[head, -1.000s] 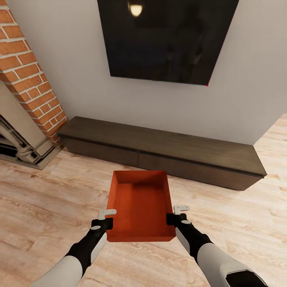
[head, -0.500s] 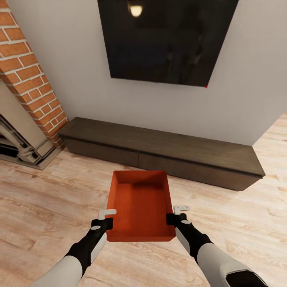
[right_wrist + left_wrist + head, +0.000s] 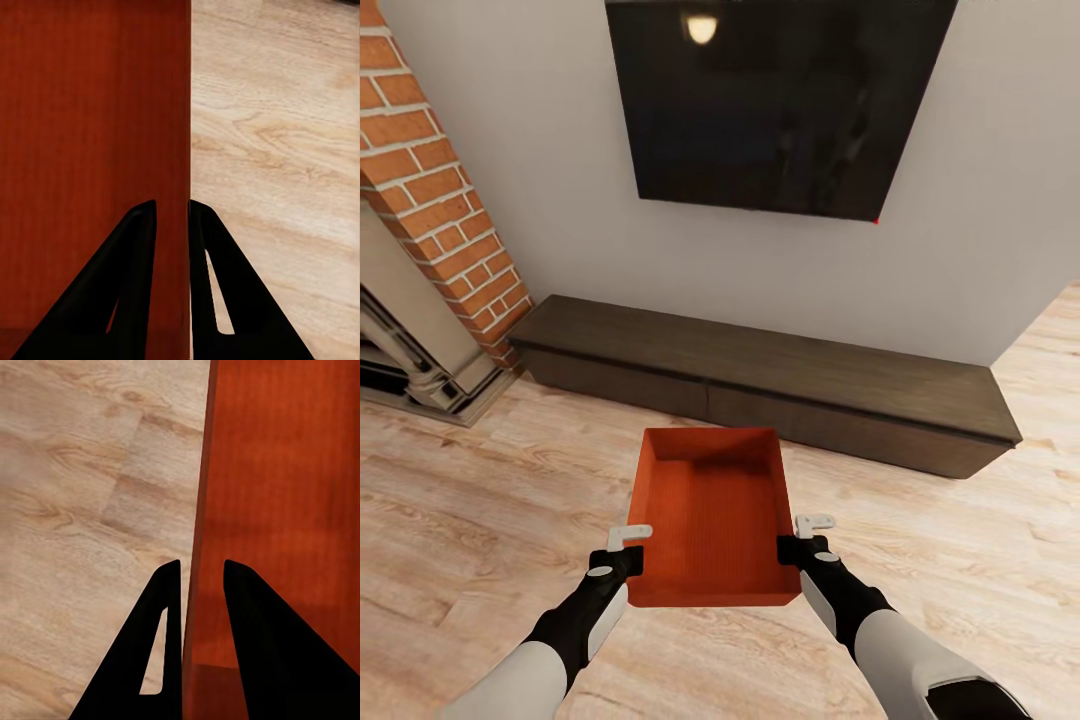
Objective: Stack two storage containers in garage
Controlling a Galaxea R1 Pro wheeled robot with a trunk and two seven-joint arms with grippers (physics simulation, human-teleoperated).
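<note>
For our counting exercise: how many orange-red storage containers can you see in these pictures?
1. The storage container is held above the wood floor, its side walls pinched by the left gripper and right gripper. A second one may be out of view.

Both arms same build: white smooth forearm shells, black jointed wrist sections, small pale grey oval cap on top of each wrist. Left gripper [image 3: 632, 548] and right gripper [image 3: 807, 537]: black body, light grey flat bracket-like piece on top. Right arm has a dark panel low on the forearm. In wrist views fingers [image 3: 161, 652] are matte black tapered wedges with a narrow slot cut through; same on right fingers [image 3: 217, 289].
</note>
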